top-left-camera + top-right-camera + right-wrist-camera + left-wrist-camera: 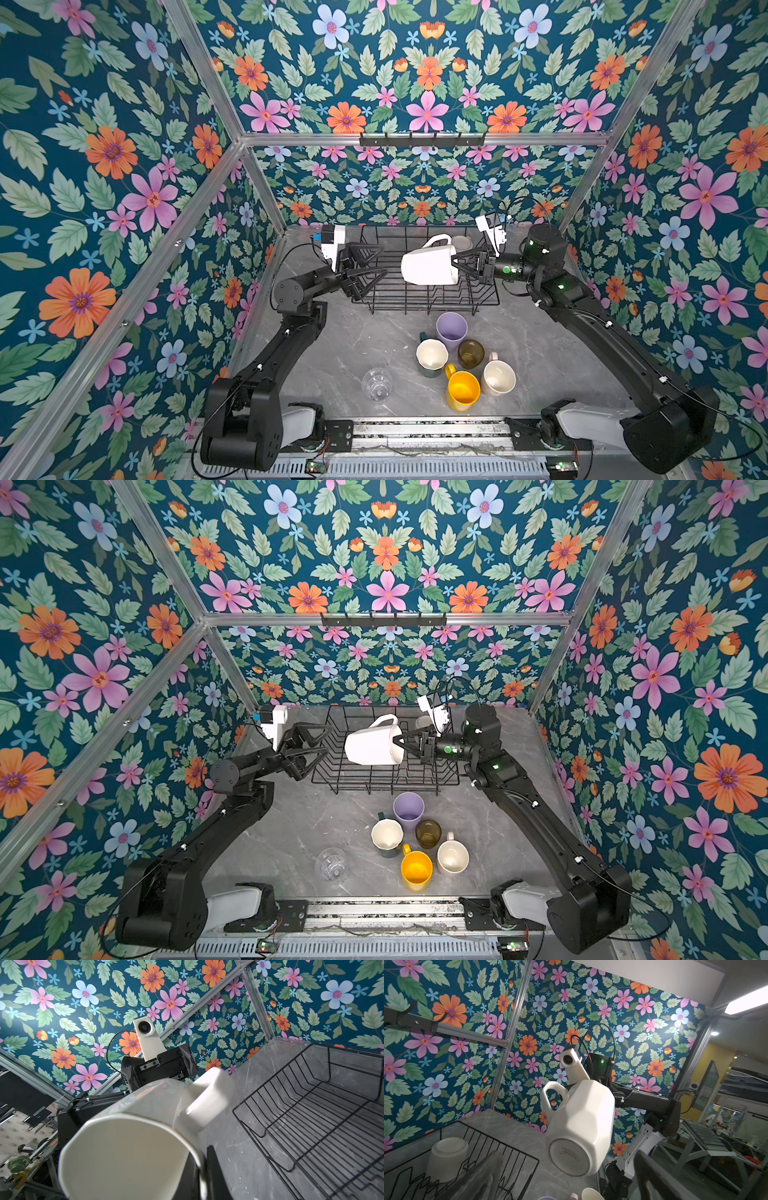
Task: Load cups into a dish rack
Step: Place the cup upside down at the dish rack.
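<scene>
My right gripper [454, 260] is shut on the rim of a white mug [428, 266], one finger inside the mouth [204, 1167]. The mug lies sideways in the air over the black wire dish rack [424, 302], handle up, base toward my left gripper [384, 261]. That gripper stands open at the rack's left side, apart from the mug [583, 1126], with nothing between its fingers. A pale cup [447, 1159] sits upside down in the rack's far right corner [462, 242].
In front of the rack stand a lilac tumbler [451, 330], a dark green mug [432, 356], an olive-brown glass [471, 353], a yellow mug [462, 390] and a pale pink mug [498, 377]. A clear glass [377, 384] stands alone to their left.
</scene>
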You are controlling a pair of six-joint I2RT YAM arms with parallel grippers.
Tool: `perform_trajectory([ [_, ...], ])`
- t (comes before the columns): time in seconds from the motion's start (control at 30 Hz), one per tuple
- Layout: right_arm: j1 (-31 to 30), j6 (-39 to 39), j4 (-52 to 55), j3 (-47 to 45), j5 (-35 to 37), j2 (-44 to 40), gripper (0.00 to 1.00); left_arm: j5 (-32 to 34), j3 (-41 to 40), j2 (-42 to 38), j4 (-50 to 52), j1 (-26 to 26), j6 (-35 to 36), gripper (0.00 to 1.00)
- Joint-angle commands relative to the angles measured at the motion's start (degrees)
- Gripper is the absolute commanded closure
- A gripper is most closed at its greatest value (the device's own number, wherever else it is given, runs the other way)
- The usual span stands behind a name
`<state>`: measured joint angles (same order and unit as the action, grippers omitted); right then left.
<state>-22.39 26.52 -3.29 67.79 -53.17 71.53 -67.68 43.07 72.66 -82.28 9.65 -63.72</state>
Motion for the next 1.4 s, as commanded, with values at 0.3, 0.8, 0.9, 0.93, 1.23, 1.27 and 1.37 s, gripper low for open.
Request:
perform_trajectory([
  [0.3, -3.07, 0.49, -7.73, 5.05, -2.39, 3.74, 1.0, -2.78, 0.14, 0.99, -11.41, 0.62, -8.34, 0.0],
  [0.8, -6.61, -0.68, -6.12, 10.51, -1.23, 8.75, 1.0, -2.79, -0.71, 0.01, -11.24, 0.81, -7.6, 0.0],
  [0.9, -7.26, -0.94, -6.11, 11.07, -1.07, 9.47, 1.0, -2.72, -0.71, -0.07, -11.24, 0.85, -7.64, 0.0],
  [0.93, -7.4, -1.01, -5.96, 11.3, -1.06, 9.74, 1.0, -2.68, -0.63, -0.15, -11.24, 0.8, -7.63, 0.0],
  [1.23, -9.27, -1.12, -5.94, 13.11, -0.4, 11.69, 1.0, -2.53, -0.73, -1.11, -10.21, 0.81, -6.77, 0.0],
  [1.27, -9.4, -1.12, -5.94, 13.17, -0.21, 11.86, 1.0, -2.5, -0.71, -1.2, -9.99, 0.81, -6.6, 0.0],
  [1.37, -10.0, -0.97, -6.16, 13.49, 0.38, 12.34, 1.0, -2.63, -0.71, -1.21, -10.0, 0.85, -6.59, 0.0],
])
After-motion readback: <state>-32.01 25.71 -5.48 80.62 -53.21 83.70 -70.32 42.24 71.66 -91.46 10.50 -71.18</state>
